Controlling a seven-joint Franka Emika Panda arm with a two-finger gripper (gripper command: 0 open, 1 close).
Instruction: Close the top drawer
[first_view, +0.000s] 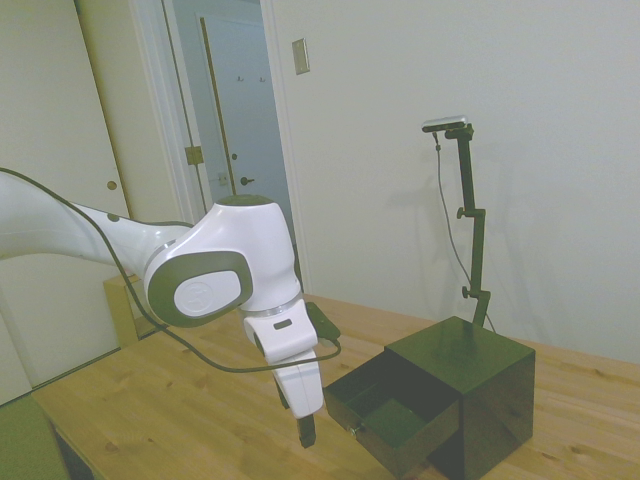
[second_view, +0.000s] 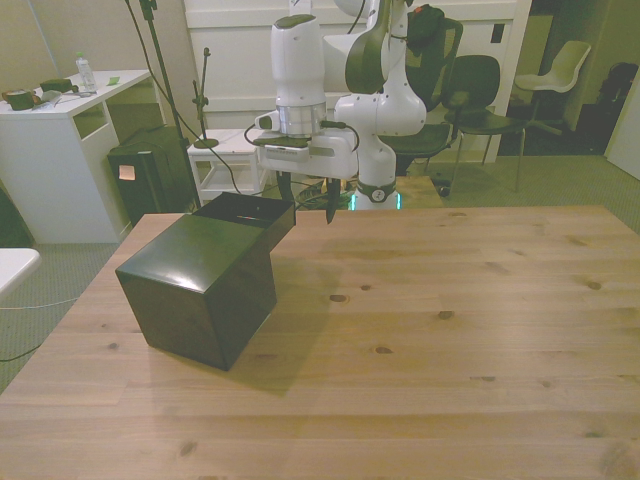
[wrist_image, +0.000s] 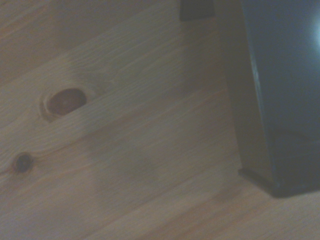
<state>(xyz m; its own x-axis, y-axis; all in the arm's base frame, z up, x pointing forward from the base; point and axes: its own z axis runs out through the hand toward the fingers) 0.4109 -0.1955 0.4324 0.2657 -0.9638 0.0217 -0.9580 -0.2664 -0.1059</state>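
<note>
The black cube cabinet (first_view: 478, 385) (second_view: 197, 283) stands on the wooden table. Its top drawer (first_view: 388, 408) (second_view: 250, 212) is pulled well out, and the dark green inside shows in the side view. My gripper (first_view: 307, 434) (second_view: 306, 200) points straight down just in front of the drawer's front panel, close to it and low over the table. In the front view its two dark fingers (second_view: 285, 190) stand apart, open, with nothing between them. The wrist view shows a glossy black corner of the drawer (wrist_image: 280, 100) over the table's knotty wood (wrist_image: 125, 150).
The wooden table (second_view: 450, 330) stretches wide toward the front view's right and near edge. Off the table stand a white desk (second_view: 50, 130), a black bin (second_view: 150, 175) and some chairs (second_view: 480, 85). A door (first_view: 235, 130) shows behind the arm in the side view.
</note>
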